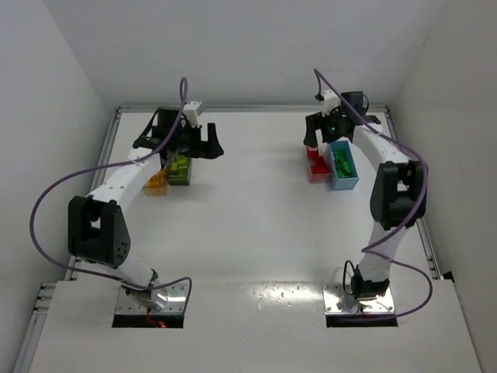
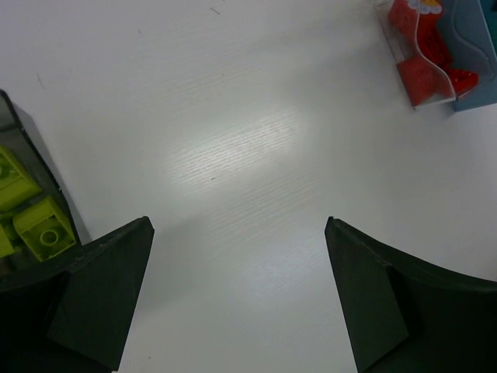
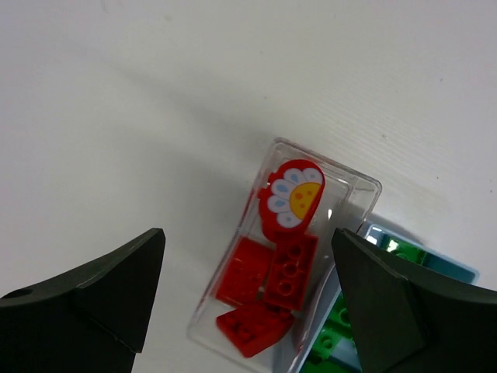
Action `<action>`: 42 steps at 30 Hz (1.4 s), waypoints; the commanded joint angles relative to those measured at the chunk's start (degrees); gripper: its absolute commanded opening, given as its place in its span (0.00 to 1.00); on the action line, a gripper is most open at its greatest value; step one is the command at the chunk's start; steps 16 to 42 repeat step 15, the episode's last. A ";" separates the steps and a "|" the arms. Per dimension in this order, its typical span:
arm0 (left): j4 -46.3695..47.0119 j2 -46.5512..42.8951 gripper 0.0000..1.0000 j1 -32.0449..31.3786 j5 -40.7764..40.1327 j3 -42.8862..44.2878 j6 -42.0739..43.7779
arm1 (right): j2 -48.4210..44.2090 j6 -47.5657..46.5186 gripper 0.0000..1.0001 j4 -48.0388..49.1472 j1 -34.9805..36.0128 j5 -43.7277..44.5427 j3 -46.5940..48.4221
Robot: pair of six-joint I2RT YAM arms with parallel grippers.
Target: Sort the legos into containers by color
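Observation:
In the top view my left gripper (image 1: 190, 145) is open and empty above the orange bin (image 1: 156, 183) and the dark grey bin (image 1: 181, 172), which holds yellow-green legos. In the left wrist view the gripper (image 2: 238, 222) hangs over bare table, with the grey bin's wall (image 2: 39, 167) and yellow-green legos (image 2: 46, 229) at the left. My right gripper (image 1: 324, 130) is open and empty above the clear bin (image 1: 311, 172) and the light blue bin (image 1: 347, 183). In the right wrist view the gripper (image 3: 248, 231) spans the clear bin (image 3: 365, 183) with red legos (image 3: 283, 272); green legos (image 3: 330, 342) lie in the blue bin (image 3: 443, 264).
White walls close in the table on the left, back and right. One red piece (image 3: 293, 194) in the clear bin has a flower print. The clear bin (image 2: 435, 74) and blue bin (image 2: 474, 39) also show far off in the left wrist view.

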 commanded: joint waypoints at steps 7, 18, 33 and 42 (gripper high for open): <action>0.24 -8.64 1.00 5.92 -11.58 -7.99 -0.64 | -22.05 7.75 0.89 4.96 -5.74 -2.50 -14.50; -0.29 -9.79 1.00 7.77 -20.20 -11.15 1.12 | -34.01 6.61 0.90 6.46 -12.34 -3.19 -31.66; -0.29 -9.79 1.00 7.77 -20.20 -11.15 1.12 | -34.01 6.61 0.90 6.46 -12.34 -3.19 -31.66; -0.29 -9.79 1.00 7.77 -20.20 -11.15 1.12 | -34.01 6.61 0.90 6.46 -12.34 -3.19 -31.66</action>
